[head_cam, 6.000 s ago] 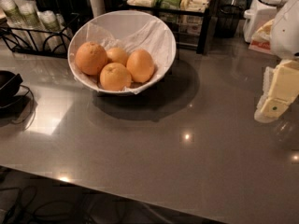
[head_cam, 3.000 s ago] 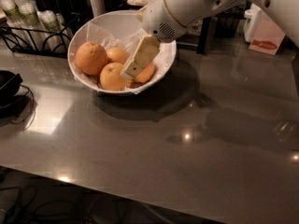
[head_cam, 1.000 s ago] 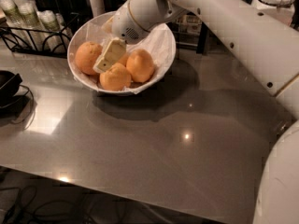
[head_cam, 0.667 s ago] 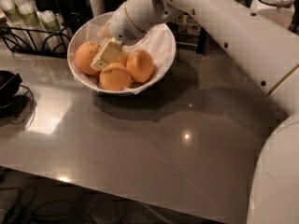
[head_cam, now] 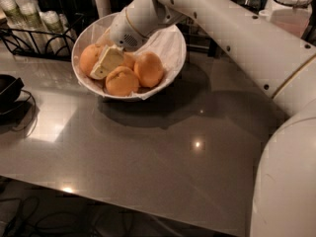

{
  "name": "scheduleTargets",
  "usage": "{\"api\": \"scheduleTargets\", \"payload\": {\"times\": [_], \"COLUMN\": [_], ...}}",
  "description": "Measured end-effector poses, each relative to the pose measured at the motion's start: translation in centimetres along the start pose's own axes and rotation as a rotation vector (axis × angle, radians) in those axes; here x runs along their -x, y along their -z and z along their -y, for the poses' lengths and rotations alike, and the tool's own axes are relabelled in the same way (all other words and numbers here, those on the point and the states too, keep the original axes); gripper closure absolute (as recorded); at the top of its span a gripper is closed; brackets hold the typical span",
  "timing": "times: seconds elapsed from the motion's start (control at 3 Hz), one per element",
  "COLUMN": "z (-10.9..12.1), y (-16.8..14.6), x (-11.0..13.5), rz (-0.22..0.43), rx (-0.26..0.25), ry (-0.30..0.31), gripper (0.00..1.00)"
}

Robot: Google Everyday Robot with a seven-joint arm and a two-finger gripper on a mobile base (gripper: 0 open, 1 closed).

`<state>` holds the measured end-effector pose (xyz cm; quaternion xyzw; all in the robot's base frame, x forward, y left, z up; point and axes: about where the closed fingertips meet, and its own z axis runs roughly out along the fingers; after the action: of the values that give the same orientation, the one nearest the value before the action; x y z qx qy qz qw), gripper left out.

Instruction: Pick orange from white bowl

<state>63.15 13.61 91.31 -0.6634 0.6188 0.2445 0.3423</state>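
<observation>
A: Gripper (head_cam: 106, 62), where?
B: Down inside the white bowl (head_cam: 178, 53), lying across the right side of the orange (head_cam: 88, 57). That's the big round one at the bowl's left.
A: Open or closed?
B: Part open.
A: Anything else?
B: Front orange (head_cam: 121, 81) & right orange (head_cam: 149, 69) are just beside it. The bowl sits on the grey table (head_cam: 148, 157).

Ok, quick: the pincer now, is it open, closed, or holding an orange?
Pincer: down in the white bowl, beside the largest orange on the left; it is part open; whether it is holding anything cannot be told.
</observation>
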Motion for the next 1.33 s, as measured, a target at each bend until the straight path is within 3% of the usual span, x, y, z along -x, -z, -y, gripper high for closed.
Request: {"api": "scheduleTargets", "payload": {"times": [0.67,1.0,1.33], "z": [-0.6,-0.3,0.3], "y": [-2.0,-2.7,-3.2], "x": [0.5,0.6,0.5], "rz": [0.0,-0.01,-0.012], "rx": [0.07,0.085,0.082], "ry": [0.003,0.011,0.011], "gripper": [0.26,0.34,0.53]}}
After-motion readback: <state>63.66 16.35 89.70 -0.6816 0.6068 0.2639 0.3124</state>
